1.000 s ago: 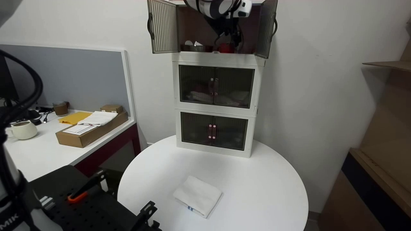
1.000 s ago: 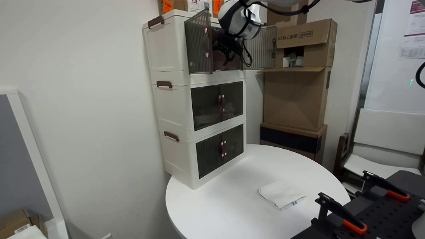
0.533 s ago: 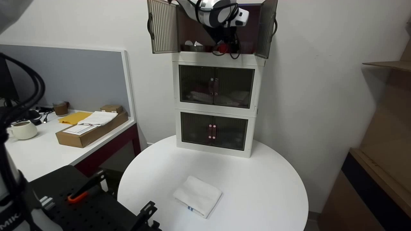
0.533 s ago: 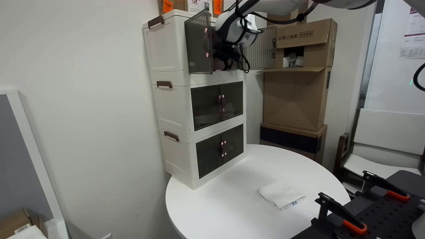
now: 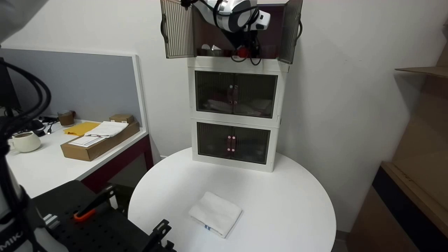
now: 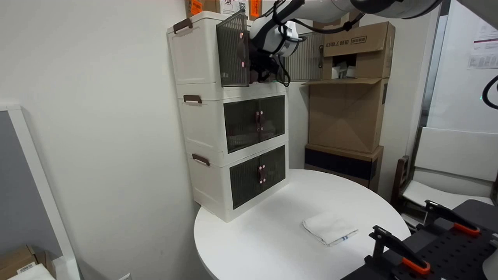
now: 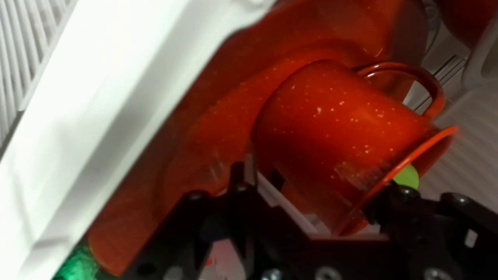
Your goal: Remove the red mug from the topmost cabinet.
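Note:
The red mug (image 7: 334,128) fills the middle of the wrist view, its handle on the far side and its mouth to the lower right, where a green spot shows. In an exterior view it is a small red patch (image 5: 242,52) low inside the topmost cabinet (image 5: 224,63), partly covered by the gripper. My gripper (image 7: 323,182) is open, with one finger beside the mug's base and one at its rim; whether either touches cannot be told. In both exterior views the gripper (image 5: 249,49) (image 6: 264,70) reaches into the topmost cabinet (image 6: 194,54), its fingers mostly hidden.
The cabinet's ribbed doors stand open on both sides (image 5: 179,31) (image 5: 292,31). Small containers (image 5: 213,52) stand inside beside the mug. The white front lip (image 7: 116,116) runs close by the gripper. A folded cloth (image 5: 216,214) lies on the round table (image 5: 287,199). Cardboard boxes (image 6: 346,116) stand nearby.
My gripper has moved lower and deeper into the topmost cabinet, over the mug, mostly in the first half second. Its cables now hang across the lip. The mug has not visibly moved.

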